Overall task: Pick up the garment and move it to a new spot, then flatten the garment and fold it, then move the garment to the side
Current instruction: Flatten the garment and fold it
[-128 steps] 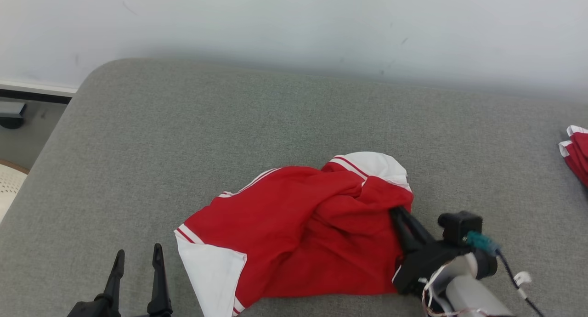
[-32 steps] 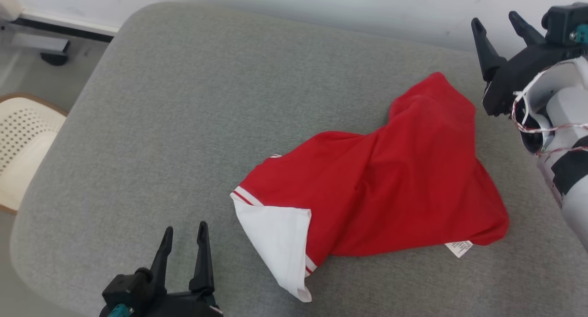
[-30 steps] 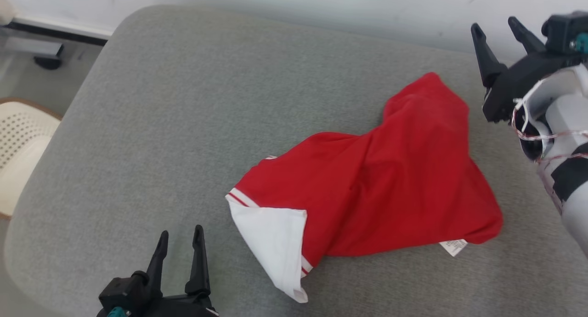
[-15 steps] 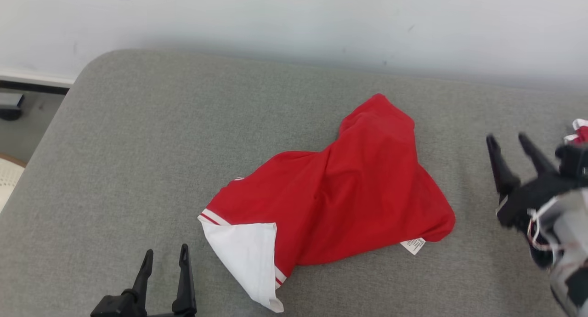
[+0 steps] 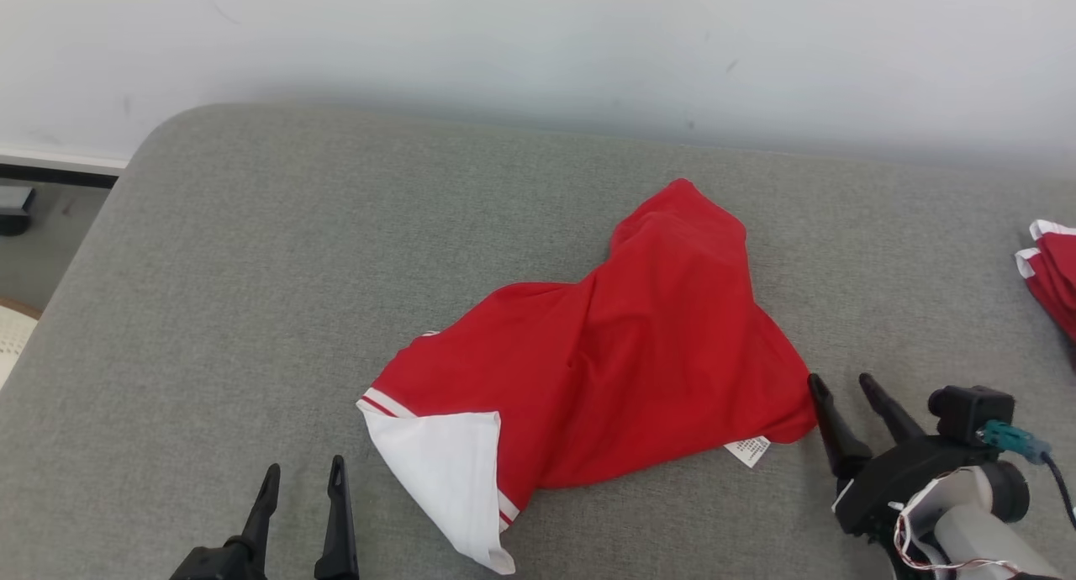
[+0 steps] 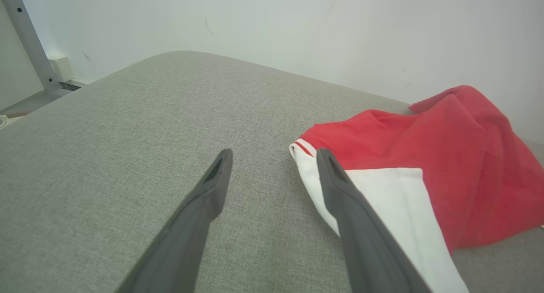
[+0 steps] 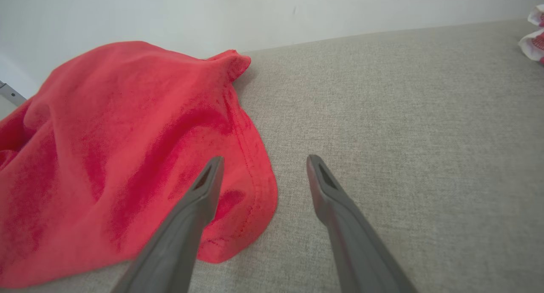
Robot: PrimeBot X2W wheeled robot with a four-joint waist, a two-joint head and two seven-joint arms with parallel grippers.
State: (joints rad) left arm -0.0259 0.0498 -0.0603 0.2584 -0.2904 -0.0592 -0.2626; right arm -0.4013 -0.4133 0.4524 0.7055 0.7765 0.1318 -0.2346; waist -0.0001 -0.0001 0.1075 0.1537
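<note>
Cushion [image 5: 252, 269] of coarse grey weave, round-cornered, carries the rumpled red garment [image 5: 639, 353] at its middle, its white sleeve [image 5: 445, 471] lying flat. The left gripper [image 5: 303, 466], open and empty, sits near the sleeve; the right gripper [image 5: 840, 380], likewise open, is just beside the hem and its small label [image 5: 748, 450].

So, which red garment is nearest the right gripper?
The crumpled garment in the middle; its corner lies beside the right gripper. The other garment sits far right.

Jaws spread wide beside the red garment [image 7: 106, 148].
</note>
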